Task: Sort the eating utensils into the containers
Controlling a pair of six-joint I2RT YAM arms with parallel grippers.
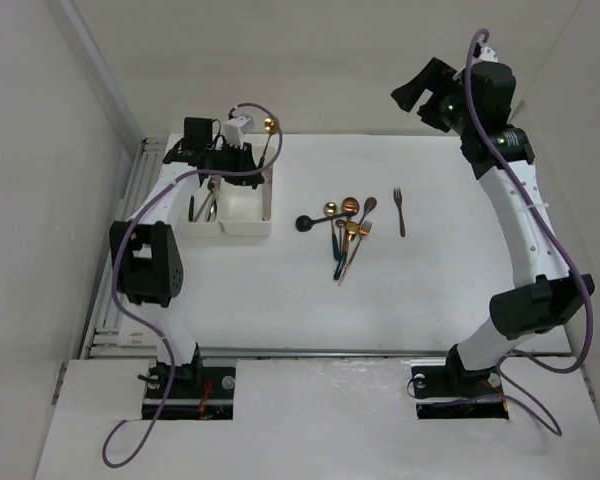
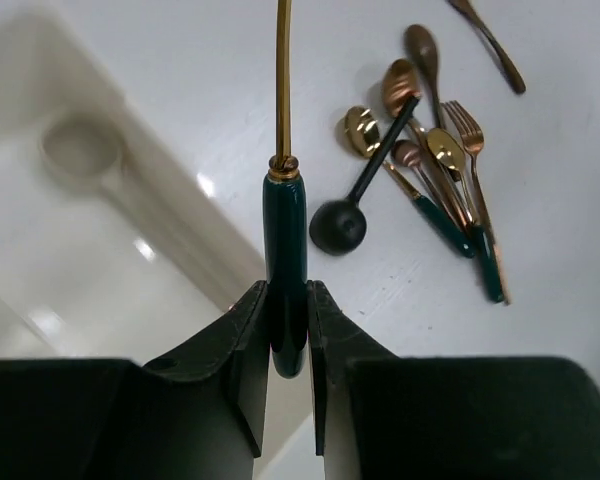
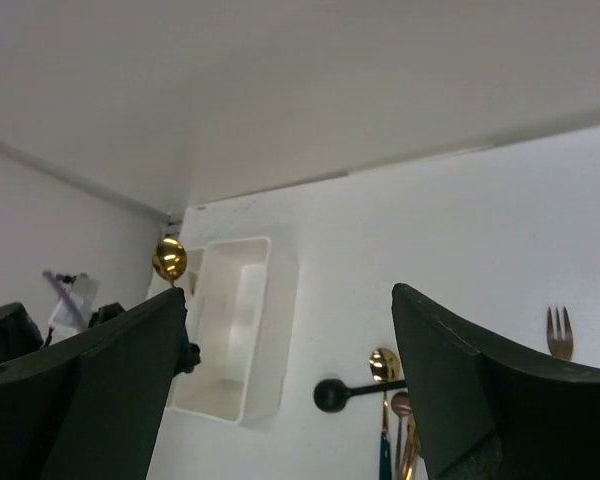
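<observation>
Teal-handled spoon (image 2: 285, 225) clamped in L gripper (image 2: 287, 292) by trays (image 1: 248, 228); R gripper (image 3: 288, 295) open, raised.

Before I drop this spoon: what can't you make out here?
- Top view: contents of the left tray, partly under the left gripper; count unclear.
- Left wrist: head of the held spoon, cut off by the top edge.
- Right wrist: utensil pile, cut off by the bottom edge and partly behind the right gripper.

Bright even light, soft shadows, glare spots on blurred tray (image 2: 110, 230), fingers (image 3: 90, 390) dark, soft-edged
</observation>
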